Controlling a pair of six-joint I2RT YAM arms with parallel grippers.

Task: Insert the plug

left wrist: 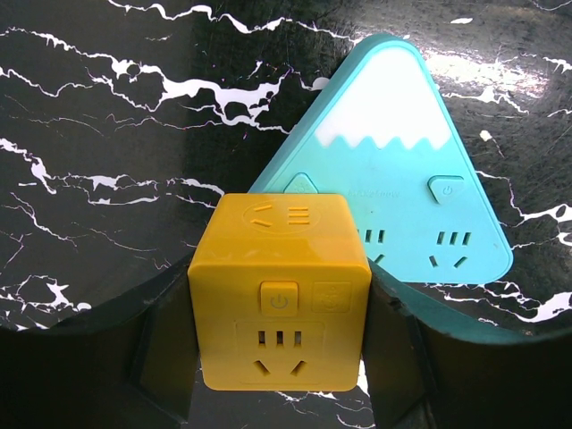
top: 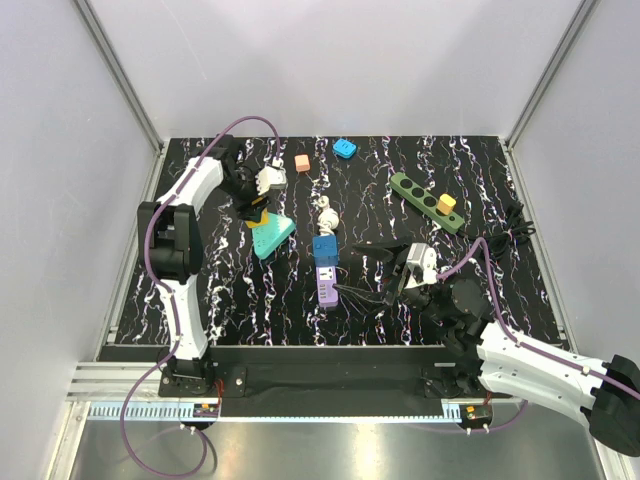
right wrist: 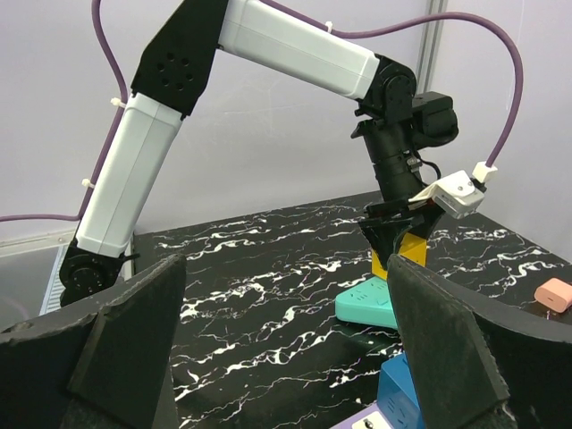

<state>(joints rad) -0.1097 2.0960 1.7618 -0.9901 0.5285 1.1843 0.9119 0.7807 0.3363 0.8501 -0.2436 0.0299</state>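
left hand (left wrist: 279, 344) clamping yellow cube (left wrist: 279, 268) (prongs hidden), teal socket (left wrist: 393, 170)

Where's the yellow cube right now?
The yellow cube is in the left end effector, over the teal strip, left rear of the table in the top view.

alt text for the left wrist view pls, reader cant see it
A yellow cube adapter, sockets and a power button on its facing side, is clamped in the left gripper. Behind it a teal triangular power strip lies on the black white-veined table, its lower left corner hidden by the cube.
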